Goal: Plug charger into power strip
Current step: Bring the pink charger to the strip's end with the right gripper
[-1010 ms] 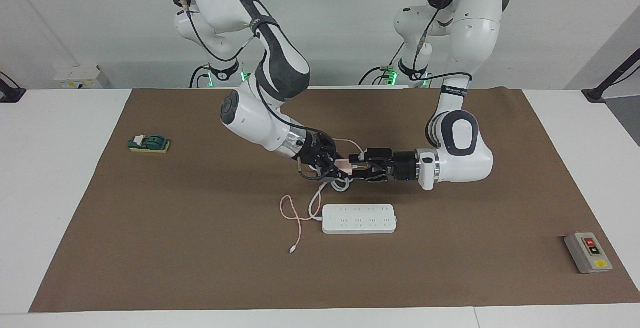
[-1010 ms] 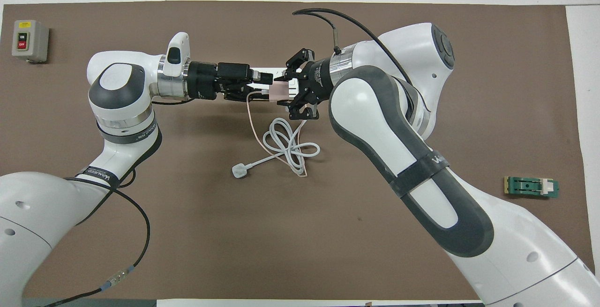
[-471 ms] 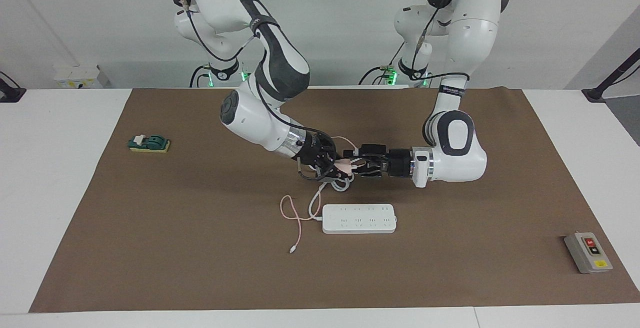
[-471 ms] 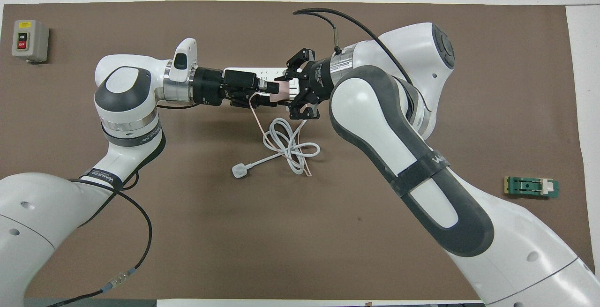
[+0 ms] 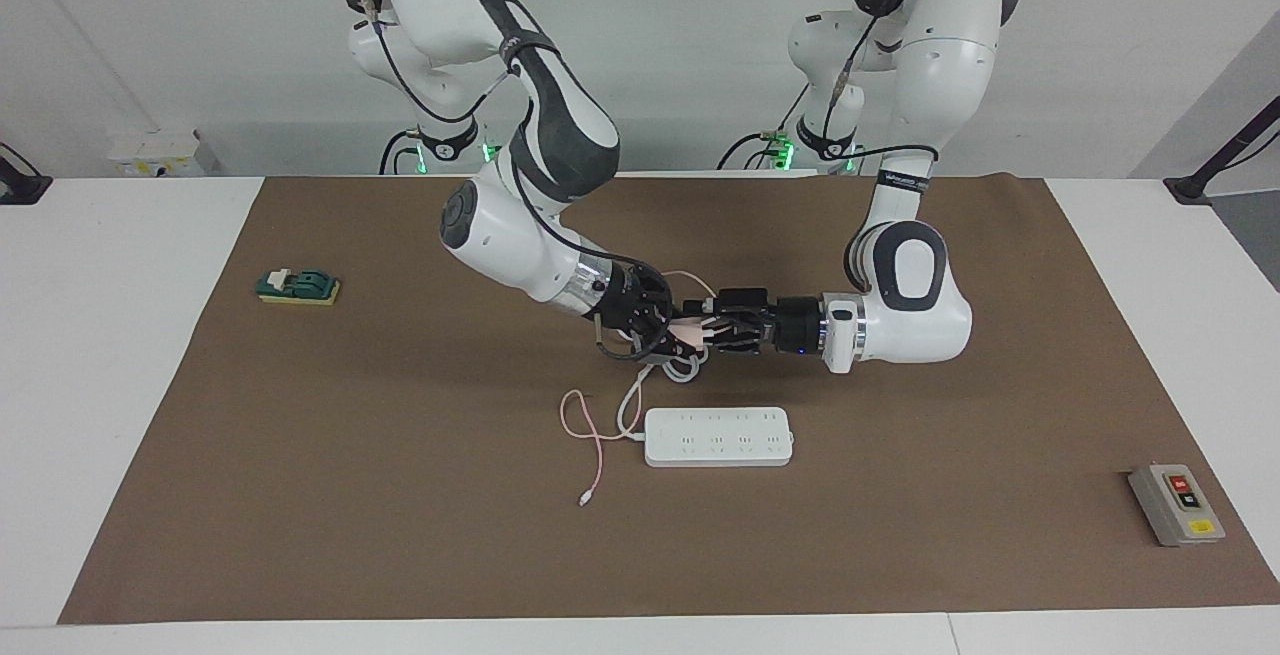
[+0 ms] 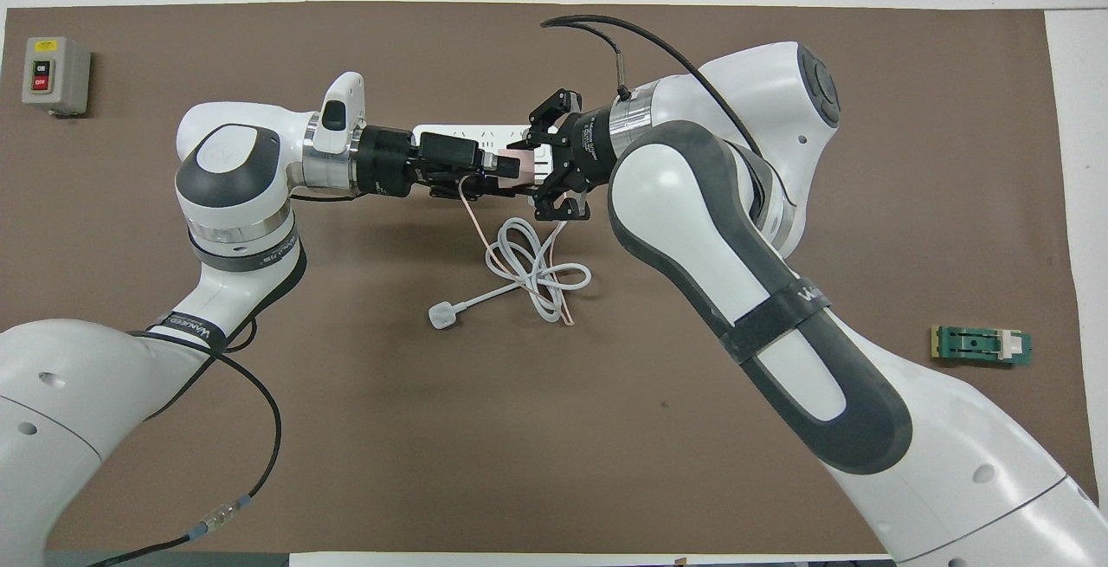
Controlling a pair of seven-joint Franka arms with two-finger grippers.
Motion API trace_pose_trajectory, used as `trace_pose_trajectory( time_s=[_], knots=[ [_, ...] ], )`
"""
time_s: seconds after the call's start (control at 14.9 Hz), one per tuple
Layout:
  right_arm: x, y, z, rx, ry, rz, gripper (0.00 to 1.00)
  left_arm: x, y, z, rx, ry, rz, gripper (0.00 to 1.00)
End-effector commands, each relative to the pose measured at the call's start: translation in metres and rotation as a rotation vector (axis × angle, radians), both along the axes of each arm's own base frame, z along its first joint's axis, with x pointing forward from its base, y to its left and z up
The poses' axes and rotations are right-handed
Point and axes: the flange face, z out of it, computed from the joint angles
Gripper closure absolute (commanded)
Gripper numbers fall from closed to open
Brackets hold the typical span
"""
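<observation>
Since a second ago the left gripper (image 5: 708, 333) has slid in toward the right gripper (image 5: 674, 335), and the two now meet tip to tip over the coiled grey-white cord (image 6: 532, 273). The right jaws are clamped shut on the charger (image 5: 688, 334), a small pink cube held clear of the mat. The left jaws sit right up against it, though whether they have gripped it cannot be told. In the facing view the power strip (image 5: 718, 436) lies flat at six o'clock from the charger, apart from it and untouched. The thin pink cable (image 5: 590, 445) trails to the mat at seven o'clock. The brown mat (image 5: 400, 535) is open from five to eight o'clock, down to its edge nearest the camera. A grey button box (image 5: 1176, 504) sits near the four o'clock corner and a green block (image 5: 298, 287) at nine o'clock — both well apart from the arms. White worktop (image 5: 100, 385) borders the mat, with a pale wall at twelve.
</observation>
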Motion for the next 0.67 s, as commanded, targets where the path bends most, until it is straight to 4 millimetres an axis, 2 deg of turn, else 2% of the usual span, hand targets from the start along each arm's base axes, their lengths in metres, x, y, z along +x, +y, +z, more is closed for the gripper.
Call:
trace_pose_trajectory(
  time_s=[0.0,0.07,0.2,0.27,0.47,0.61],
  knots=[
    [0.0014,0.0016,0.0020,-0.021,-0.001,-0.015,1.00,-0.0047,0.0021,0.0045,-0.011,-0.016,0.013,0.38],
    [0.0014,0.0016,0.0020,-0.020,0.000,-0.016,1.00,-0.0047,0.0021,0.0045,-0.011,-0.019,0.013,0.44],
    [0.0014,0.0016,0.0020,-0.020,0.000,-0.016,1.00,-0.0038,0.0024,0.0049,-0.009,-0.023,0.016,0.49],
    [0.0014,0.0016,0.0020,-0.020,0.000,-0.016,1.00,-0.0037,0.0025,0.0048,-0.009,-0.023,0.017,0.54],
    [0.0014,0.0016,0.0020,-0.020,0.000,-0.016,1.00,-0.0025,0.0052,0.0057,-0.010,-0.025,0.019,1.00],
    [0.0010,0.0024,0.0021,-0.020,0.000,-0.015,1.00,-0.0009,0.0087,0.0062,-0.010,-0.026,0.023,1.00]
  ],
)
